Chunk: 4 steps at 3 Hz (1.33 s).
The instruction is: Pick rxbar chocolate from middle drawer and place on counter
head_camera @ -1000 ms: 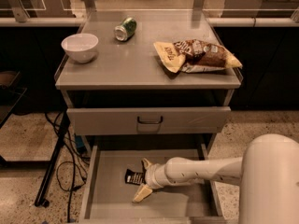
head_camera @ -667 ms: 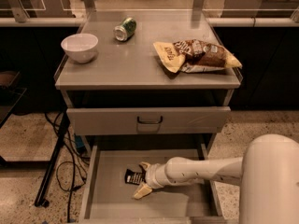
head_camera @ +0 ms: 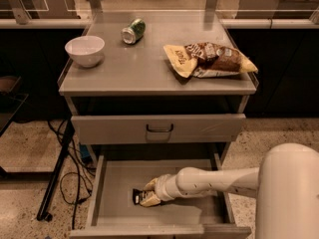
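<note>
While my arm (head_camera: 219,180) reaches level into the lower drawer (head_camera: 115,183), its gripper (head_camera: 149,192) sits at the snack bar (head_camera: 136,196); I cannot tell whether it is clamped.

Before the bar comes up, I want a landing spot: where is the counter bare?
The counter is bare in the middle and front, between the white bowl and the chip bag. The green can takes the back; the chip bag crowds the right. The hand is in the middle drawer at the rxbar chocolate.

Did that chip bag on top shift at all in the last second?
No. The chip bag lies where it did, at the right edge of the counter. The gripper is down in the middle drawer, by the rxbar chocolate.
</note>
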Each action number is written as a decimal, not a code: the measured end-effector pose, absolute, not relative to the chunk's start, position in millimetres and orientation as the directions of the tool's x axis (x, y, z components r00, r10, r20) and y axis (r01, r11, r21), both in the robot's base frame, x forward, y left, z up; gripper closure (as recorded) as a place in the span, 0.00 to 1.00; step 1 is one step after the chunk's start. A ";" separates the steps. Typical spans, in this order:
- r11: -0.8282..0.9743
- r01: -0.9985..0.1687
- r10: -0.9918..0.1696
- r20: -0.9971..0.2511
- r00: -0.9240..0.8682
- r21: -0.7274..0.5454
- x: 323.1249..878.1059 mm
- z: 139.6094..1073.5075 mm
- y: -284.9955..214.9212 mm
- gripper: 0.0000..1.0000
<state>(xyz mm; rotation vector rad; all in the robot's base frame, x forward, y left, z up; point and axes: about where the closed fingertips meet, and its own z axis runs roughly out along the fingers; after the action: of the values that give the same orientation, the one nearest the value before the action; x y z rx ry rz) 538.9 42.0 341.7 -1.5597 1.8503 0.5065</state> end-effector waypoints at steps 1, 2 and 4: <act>0.215 -0.970 -0.715 -0.695 -0.074 -0.118 538.9 341.7 42.0 1.00; 0.215 -0.969 -0.715 -0.695 -0.074 -0.118 539.0 346.1 42.0 1.00; 0.143 -0.980 -0.689 -0.725 0.002 -0.138 553.6 409.4 33.1 1.00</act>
<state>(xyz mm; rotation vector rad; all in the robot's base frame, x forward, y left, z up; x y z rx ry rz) 553.6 33.1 409.4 -1.6096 1.7511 0.5523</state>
